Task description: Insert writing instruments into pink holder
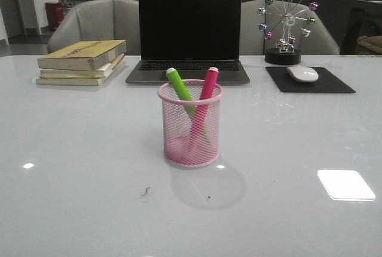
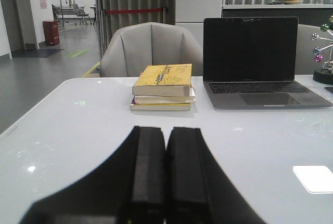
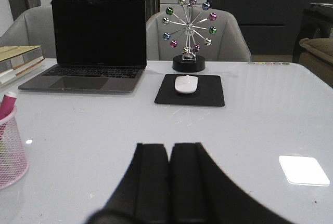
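The pink holder (image 1: 190,124) stands upright in the middle of the table. Inside it lean the green marker (image 1: 180,89) and the pink marker (image 1: 206,90), crossing each other, white ends poking above the rim. The right wrist view catches the holder's edge (image 3: 10,151) and the pink marker's tip (image 3: 7,103). Neither arm shows in the front view. My left gripper (image 2: 166,130) is shut with nothing in it, well above the table, facing the books. My right gripper (image 3: 170,147) is shut and empty too, off to the right of the holder.
A stack of books (image 1: 83,61) lies at the back left. An open laptop (image 1: 188,36) sits behind the holder. At the back right are a black mouse pad (image 1: 310,80) with a white mouse (image 1: 303,73) and a ferris-wheel ornament (image 1: 285,24).
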